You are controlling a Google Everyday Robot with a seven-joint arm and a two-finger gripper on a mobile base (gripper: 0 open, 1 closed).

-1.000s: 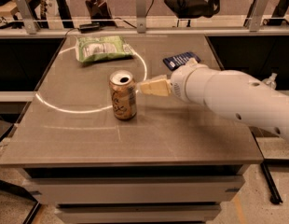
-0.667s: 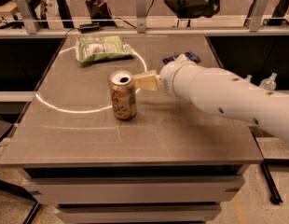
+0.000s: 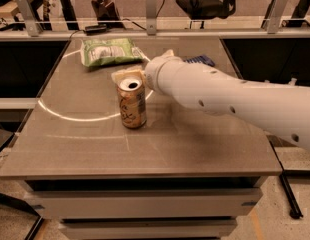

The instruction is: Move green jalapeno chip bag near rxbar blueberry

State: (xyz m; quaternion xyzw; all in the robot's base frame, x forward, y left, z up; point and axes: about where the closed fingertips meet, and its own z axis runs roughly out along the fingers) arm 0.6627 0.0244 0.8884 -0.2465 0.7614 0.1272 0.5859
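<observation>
The green jalapeno chip bag [image 3: 109, 51] lies flat at the far left of the table, puffy, with a white printed panel. The rxbar blueberry [image 3: 201, 60] is a small dark-blue wrapper at the far right, mostly hidden behind my white arm. My gripper [image 3: 126, 75] reaches left across the table, its pale fingers just behind the top of the tan-gold drink can [image 3: 131, 103], a short way in front and right of the bag.
The grey table [image 3: 85, 149] has a bright curved light line across its left half. A railing with metal posts [image 3: 151, 6] runs along the far edge, with a dark device [image 3: 96, 29] on it.
My arm and gripper have moved left and farther back, from right of the can to behind its top, toward the bag. The bag, can and bar have not moved.
</observation>
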